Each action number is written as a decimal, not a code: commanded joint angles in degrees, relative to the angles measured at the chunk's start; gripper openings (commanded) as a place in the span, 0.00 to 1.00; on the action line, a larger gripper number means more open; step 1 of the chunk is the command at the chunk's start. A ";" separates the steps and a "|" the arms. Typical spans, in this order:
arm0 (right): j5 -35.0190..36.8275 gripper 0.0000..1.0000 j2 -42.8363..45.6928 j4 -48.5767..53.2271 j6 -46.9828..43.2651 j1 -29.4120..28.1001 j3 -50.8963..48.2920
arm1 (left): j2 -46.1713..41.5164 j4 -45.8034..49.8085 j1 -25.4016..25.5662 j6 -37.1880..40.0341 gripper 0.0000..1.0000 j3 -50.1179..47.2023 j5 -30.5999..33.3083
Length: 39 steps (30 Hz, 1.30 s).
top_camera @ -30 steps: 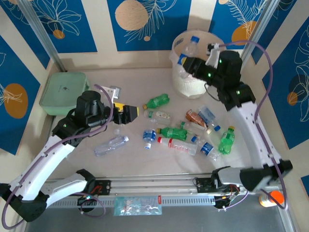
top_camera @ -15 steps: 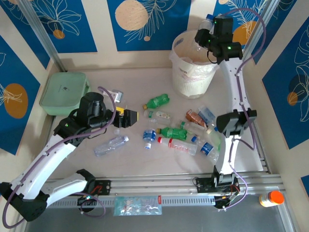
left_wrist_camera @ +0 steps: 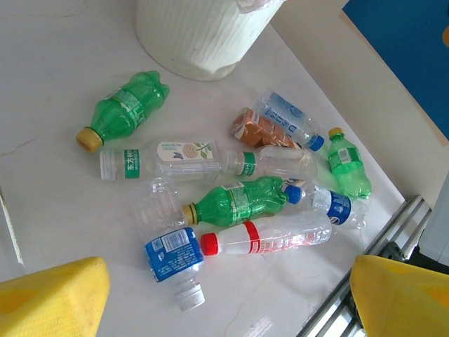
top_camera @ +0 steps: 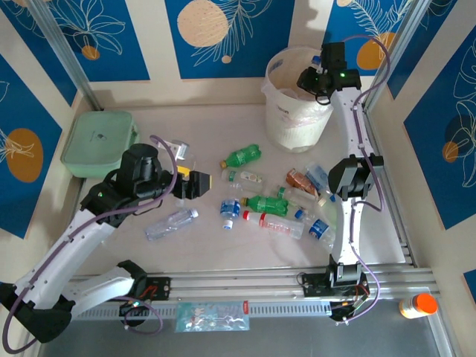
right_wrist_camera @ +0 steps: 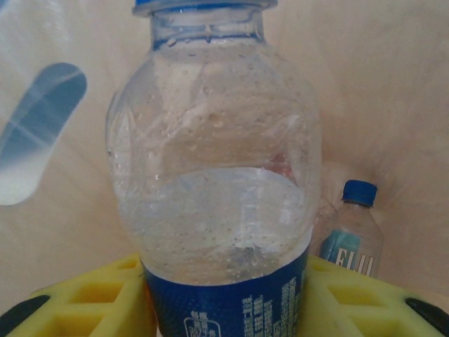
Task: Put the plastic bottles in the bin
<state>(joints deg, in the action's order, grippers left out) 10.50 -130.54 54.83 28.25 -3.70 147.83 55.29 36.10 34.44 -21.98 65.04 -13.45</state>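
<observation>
Across the tabletop (top_camera: 223, 126) middle, plastic bottles (top_camera: 264, 204) are scattered. The right gripper (top_camera: 311, 80) has been swung over the bin (top_camera: 290, 123) at the far edge, a clear bottle (right_wrist_camera: 214, 175) clamped between its pads; release is judged due. A blue-capped bottle (right_wrist_camera: 354, 235) already inside is shown by the wrist view. The left gripper (top_camera: 202, 182) is held wide open, empty.

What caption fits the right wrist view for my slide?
Right gripper grips a clear blue-labelled bottle over the lined bin, another blue-capped bottle inside.

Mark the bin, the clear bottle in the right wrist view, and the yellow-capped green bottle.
bin (top_camera: 294, 131), top external view, white side wall.
blue-labelled clear bottle (right_wrist_camera: 217, 161), right wrist view, clear body.
yellow-capped green bottle (left_wrist_camera: 128, 105), left wrist view, label.
</observation>
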 commanded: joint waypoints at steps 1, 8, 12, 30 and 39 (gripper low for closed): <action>-2.63 0.49 -1.21 1.95 0.28 0.45 -0.53 | -1.18 -0.02 0.28 0.21 0.89 -1.07 -0.64; -3.04 0.63 -0.69 1.16 0.08 0.65 -0.99 | -1.46 -1.03 0.23 -1.05 0.89 -2.68 -0.92; -2.81 0.71 -0.20 1.25 -0.43 0.72 0.48 | -1.63 -0.77 0.28 -0.96 0.89 -2.86 -0.47; 1.73 0.73 9.89 -0.11 -3.85 -1.52 1.60 | -2.52 2.33 0.28 0.44 0.92 -1.50 3.96; 5.31 0.68 20.48 -3.06 -8.32 -8.51 -4.45 | -2.80 4.30 0.28 1.02 0.92 -1.91 12.81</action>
<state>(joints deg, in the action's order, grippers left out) 13.43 -113.82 53.21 23.38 -9.34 145.82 52.99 38.68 34.44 -21.93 62.61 -5.26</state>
